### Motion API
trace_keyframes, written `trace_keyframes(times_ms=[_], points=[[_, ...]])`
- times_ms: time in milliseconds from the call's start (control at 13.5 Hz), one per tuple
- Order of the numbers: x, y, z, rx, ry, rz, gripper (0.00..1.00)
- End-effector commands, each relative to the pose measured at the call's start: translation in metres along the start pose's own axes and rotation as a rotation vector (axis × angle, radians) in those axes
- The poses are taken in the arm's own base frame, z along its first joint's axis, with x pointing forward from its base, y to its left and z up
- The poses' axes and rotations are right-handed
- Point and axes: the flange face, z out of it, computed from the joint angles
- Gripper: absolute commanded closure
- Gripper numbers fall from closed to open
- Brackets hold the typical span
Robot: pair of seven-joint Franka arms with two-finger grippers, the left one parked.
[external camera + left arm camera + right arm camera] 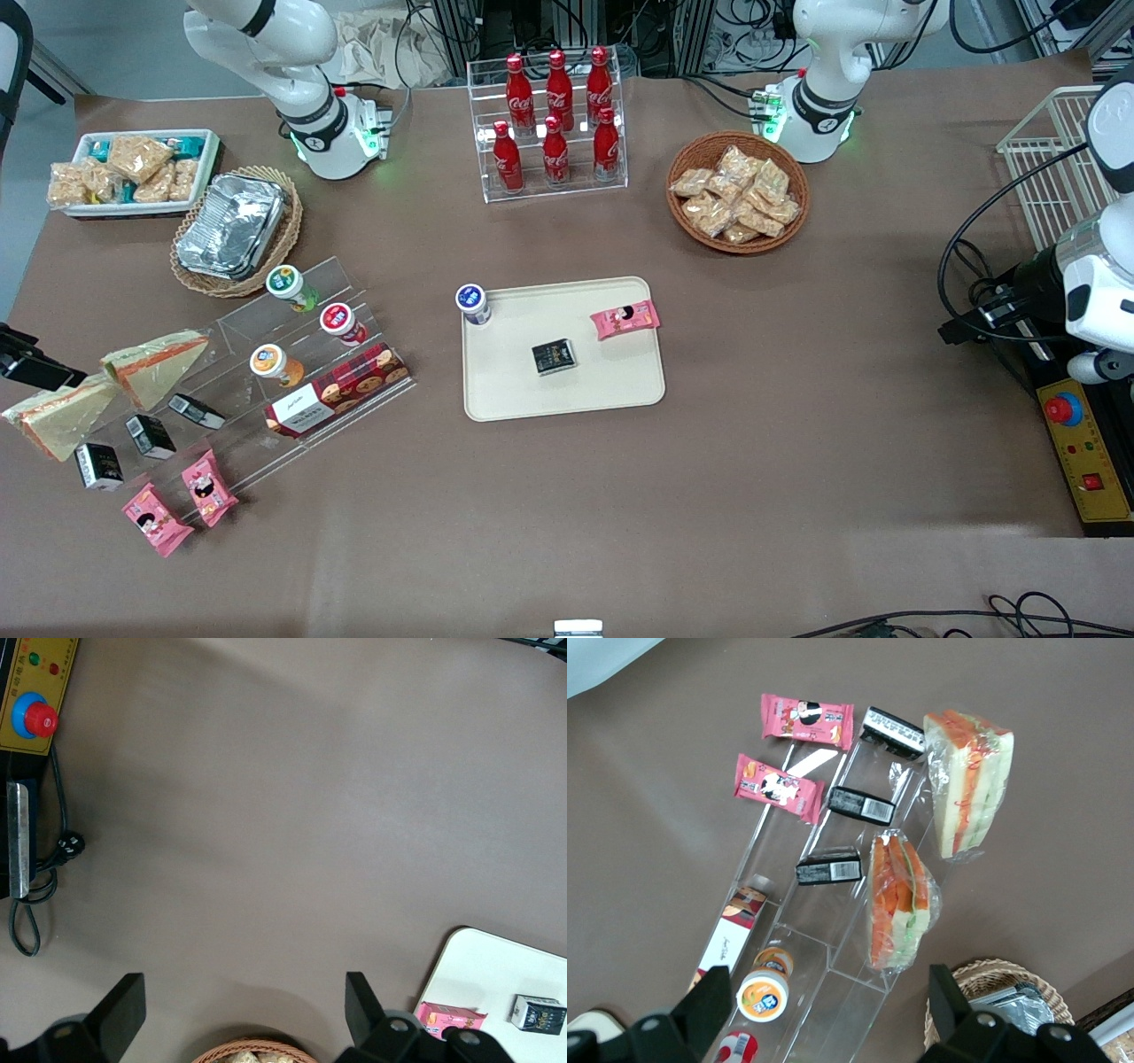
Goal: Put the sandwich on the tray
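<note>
Gripper (828, 979) hovers high over the clear rack (833, 930), fingers (713, 992) spread wide and holding nothing. Sandwich (970, 784) sits on the rack, at its end, close to the table's edge at the working arm's end, well apart from the tray (620, 390) in the middle. Between gripper and target lies the other wedge (899, 899), the one with the broad orange band, so the reach probably has to pass over it. The sandwich's long axis runs roughly crosswise to the line between the fingers, so little wrist turn looks needed before coming down.
</note>
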Motion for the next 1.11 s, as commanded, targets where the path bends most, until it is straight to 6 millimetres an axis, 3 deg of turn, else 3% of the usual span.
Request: trace_keyframes(times_ms=[0, 148, 591, 739, 1034], points=[[0.014, 0.017, 0.000, -0.005, 0.020, 0.033, 0.01], [0.031, 0.037, 0.008, -0.012, 0.059, 0.030, 0.01], [0.057, 0.058, 0.050, -0.067, 0.055, -0.034, 0.01], [0.068, 0.085, 0.051, -0.058, 0.093, 0.011, 0.01], [0.085, 0.087, 0.073, -0.057, 0.136, 0.020, 0.01]])
